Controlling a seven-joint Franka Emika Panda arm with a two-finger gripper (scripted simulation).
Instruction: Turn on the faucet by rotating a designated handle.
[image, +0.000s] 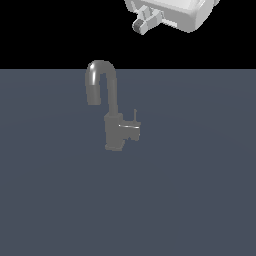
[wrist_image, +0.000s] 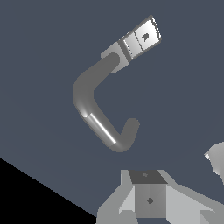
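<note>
The handle (image: 131, 126) stuck out sideways from the faucet (image: 113, 112) at the exterior view's centre, its axis horizontal. The gripper (image: 142, 24) hung well above at top centre, offset right; jaw state unclear.

At the upper edge of the exterior view only the end of the pale grey-white, blocky robot arm (image: 172, 12) shows, cut off by the frame and set against black. Its smooth rounded housing sits a little toward the exterior view's right. From the housing's lower side, toward the exterior view's left, juts the small light-grey claw (image: 142, 24), tilted at an angle and holding nothing. Whether its jaws stand apart or together cannot be told there. In the wrist view the claw (wrist_image: 149, 199) appears close up as a grey angular block with sloping flanks; the fingertips themselves are not seen.
</note>
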